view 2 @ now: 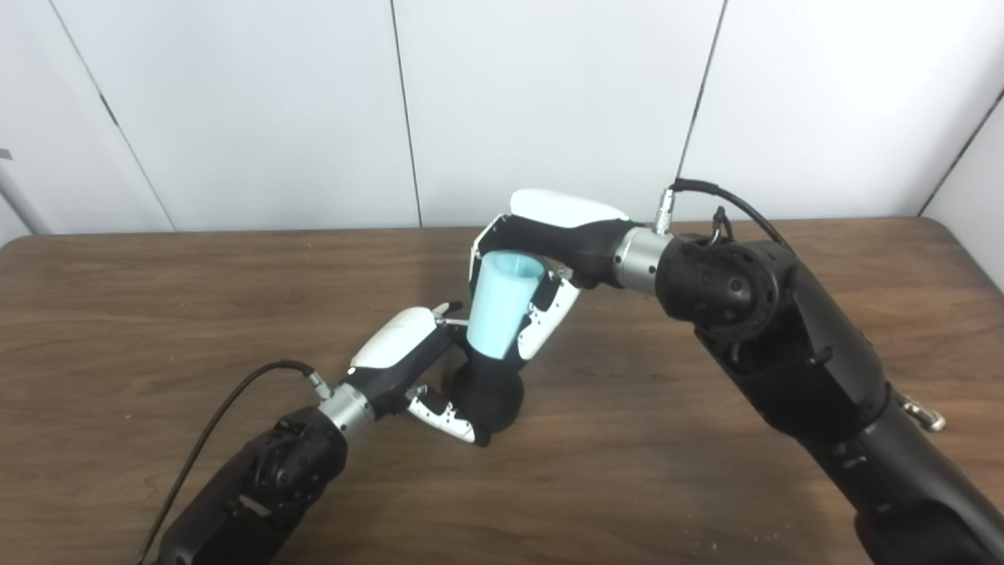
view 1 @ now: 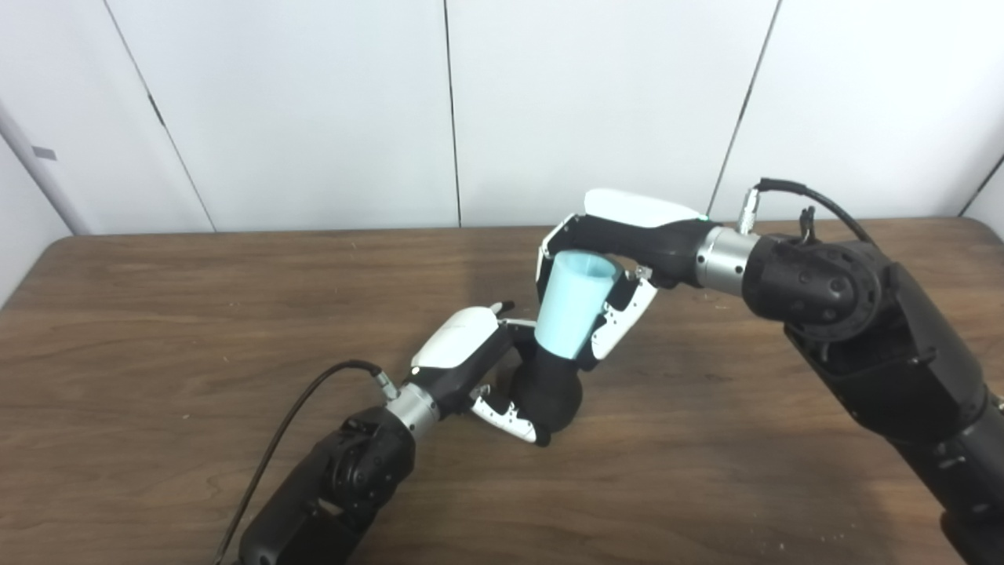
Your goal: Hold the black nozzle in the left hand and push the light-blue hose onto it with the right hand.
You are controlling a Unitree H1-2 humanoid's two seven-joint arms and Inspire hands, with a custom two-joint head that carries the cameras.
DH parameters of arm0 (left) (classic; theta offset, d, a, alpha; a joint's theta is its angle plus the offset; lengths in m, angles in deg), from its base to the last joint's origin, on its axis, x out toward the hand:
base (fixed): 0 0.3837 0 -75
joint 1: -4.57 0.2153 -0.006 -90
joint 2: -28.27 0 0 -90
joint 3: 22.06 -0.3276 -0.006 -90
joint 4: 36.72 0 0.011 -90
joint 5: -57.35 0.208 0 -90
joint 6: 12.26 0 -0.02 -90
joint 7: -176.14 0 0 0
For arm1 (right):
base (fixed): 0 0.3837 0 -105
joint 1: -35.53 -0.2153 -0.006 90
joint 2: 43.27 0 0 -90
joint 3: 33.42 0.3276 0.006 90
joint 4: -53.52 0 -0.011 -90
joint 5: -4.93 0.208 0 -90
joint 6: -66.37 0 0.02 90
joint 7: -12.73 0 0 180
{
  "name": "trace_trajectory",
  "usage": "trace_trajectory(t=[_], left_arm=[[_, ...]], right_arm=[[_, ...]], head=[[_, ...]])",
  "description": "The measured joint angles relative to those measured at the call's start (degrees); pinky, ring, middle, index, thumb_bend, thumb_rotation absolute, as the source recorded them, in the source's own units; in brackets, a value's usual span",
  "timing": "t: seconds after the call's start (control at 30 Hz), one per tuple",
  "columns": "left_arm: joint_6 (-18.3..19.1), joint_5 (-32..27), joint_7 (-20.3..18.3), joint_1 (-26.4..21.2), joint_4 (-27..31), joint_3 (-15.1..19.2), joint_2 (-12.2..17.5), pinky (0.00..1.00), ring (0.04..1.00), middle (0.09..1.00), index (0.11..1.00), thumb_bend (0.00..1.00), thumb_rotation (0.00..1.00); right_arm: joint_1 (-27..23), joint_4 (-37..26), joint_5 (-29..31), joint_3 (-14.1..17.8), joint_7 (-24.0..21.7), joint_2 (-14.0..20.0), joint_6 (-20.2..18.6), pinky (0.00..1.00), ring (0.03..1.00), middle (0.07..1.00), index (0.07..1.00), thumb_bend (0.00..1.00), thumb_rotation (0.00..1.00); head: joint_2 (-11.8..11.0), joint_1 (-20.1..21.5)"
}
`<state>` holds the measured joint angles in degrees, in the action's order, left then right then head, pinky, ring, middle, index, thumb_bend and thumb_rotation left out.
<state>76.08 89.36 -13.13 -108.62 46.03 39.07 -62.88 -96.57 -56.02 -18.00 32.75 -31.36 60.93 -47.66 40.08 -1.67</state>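
Observation:
The black nozzle [view 1: 549,392] stands on the brown table [view 1: 157,314] near the middle. My left hand [view 1: 478,365] is shut on the nozzle from the left, fingers wrapped around its rounded base. The light-blue hose [view 1: 571,304], a short tapered tube with its open end up, sits tilted on top of the nozzle, its lower end over the nozzle's neck. My right hand [view 1: 612,267] is shut on the light-blue hose from above and behind, fingers down both sides. The same scene shows in the right eye view, with the hose [view 2: 502,302] above the nozzle [view 2: 486,396].
White wall panels [view 1: 314,110] stand behind the table's far edge. A black cable [view 1: 290,424] runs from my left wrist toward the bottom edge. My right forearm [view 1: 878,337] crosses the right side of the table.

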Motion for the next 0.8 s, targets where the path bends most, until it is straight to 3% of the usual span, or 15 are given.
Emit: trace_trajectory(t=[0.47,0.8], left_arm=[[0.0,-0.2,-0.4,-0.1,0.0,-0.1,0.0,1.0,0.597,0.493,0.481,0.52,0.0],[0.0,-0.2,-0.5,-0.1,0.0,-0.1,0.0,1.0,0.596,0.494,0.481,0.52,0.0]], right_arm=[[0.4,-0.3,-0.1,0.3,0.3,-0.1,2.1,0.34,0.4,0.477,0.52,0.52,0.0],[2.0,0.0,-1.3,0.4,3.5,-0.4,9.8,0.32,0.392,0.478,0.523,0.52,0.0]], head=[[0.5,-0.5],[0.7,-0.6]])
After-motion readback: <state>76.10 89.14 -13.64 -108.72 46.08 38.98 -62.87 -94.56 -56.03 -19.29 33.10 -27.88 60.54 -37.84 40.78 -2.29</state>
